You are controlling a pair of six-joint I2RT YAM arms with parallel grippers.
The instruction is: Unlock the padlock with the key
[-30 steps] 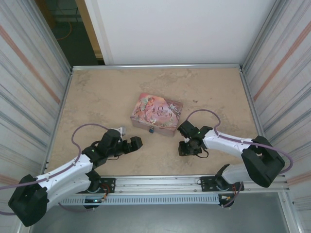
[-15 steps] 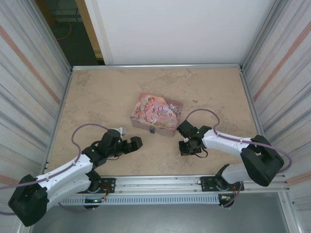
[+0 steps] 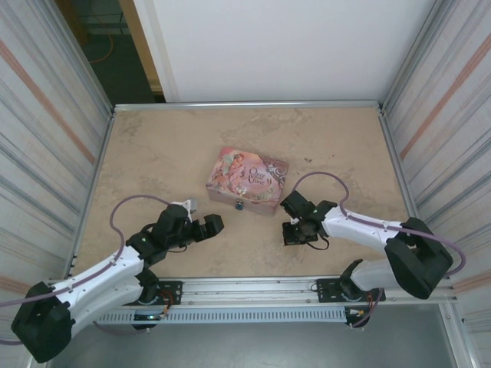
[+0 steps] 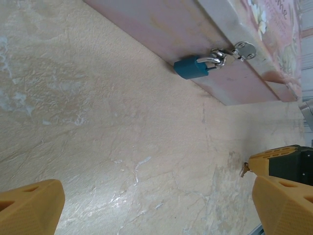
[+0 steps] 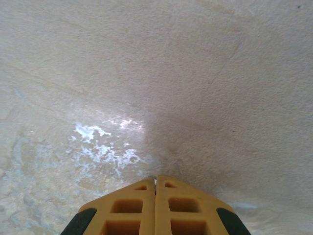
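Left gripper (image 3: 209,228) released, near table's (image 3: 153,153) front edge; right gripper (image 5: 155,179) clenched on key (image 4: 243,169); padlock (image 4: 191,67) on tin (image 4: 161,24).

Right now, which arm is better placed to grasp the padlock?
Left. The left gripper is open and faces the padlock hanging on the tin front; the right gripper is shut, apparently pinching the key.

Small blue padlock (image 4: 192,68) on the pink tin (image 4: 161,29); tiny key (image 4: 243,169) pinched apart from it.
Padlock hung by its thin metal shackle from the hasp on the tin's front wall; key a greyish sliver poking from the closed right gripper (image 5: 155,182), low over the table.
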